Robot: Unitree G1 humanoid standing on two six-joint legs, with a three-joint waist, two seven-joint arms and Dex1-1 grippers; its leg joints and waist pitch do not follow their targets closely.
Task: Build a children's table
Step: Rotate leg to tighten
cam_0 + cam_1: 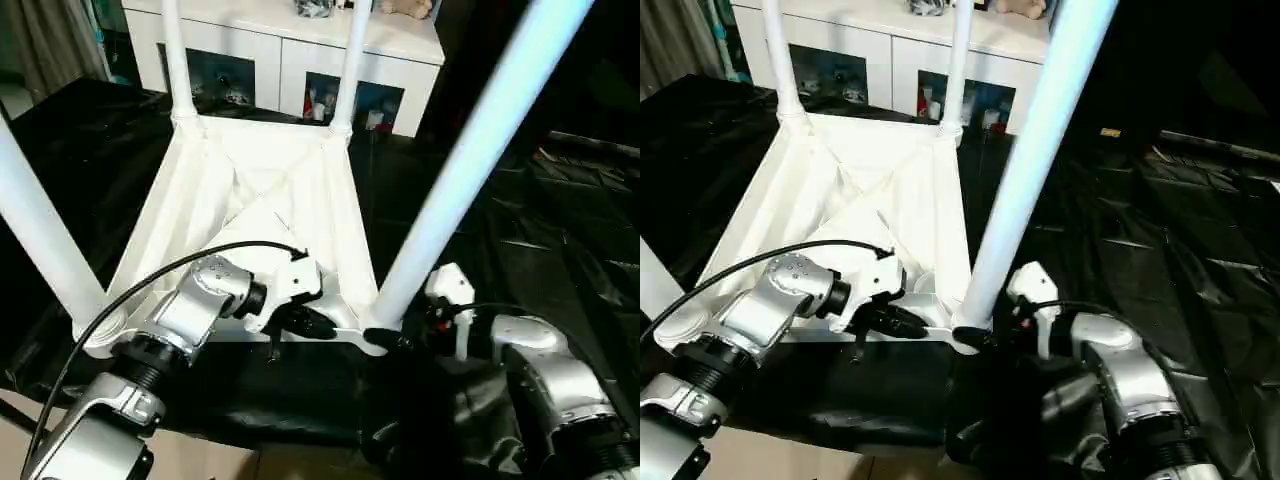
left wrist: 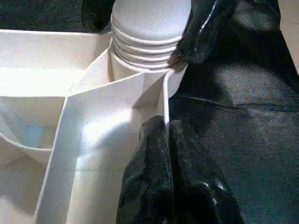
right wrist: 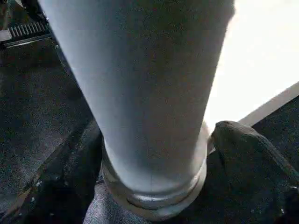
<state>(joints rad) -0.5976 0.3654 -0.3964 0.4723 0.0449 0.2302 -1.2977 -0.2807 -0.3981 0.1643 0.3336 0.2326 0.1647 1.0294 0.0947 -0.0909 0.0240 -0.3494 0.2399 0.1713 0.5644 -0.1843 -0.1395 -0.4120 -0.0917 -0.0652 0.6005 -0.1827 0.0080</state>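
The white table top lies upside down on a black sheet, ribbed underside up. Four white legs stand in its corner sockets: two far ones, a near left one and a near right one. My left gripper is shut on the top's near rim, just beside the near right socket. My right gripper is closed around the base of the near right leg, with one black finger on each side of it.
A white cabinet with glass doors stands behind the table top. The crinkled black sheet covers the work table. A black cable arches over my left forearm.
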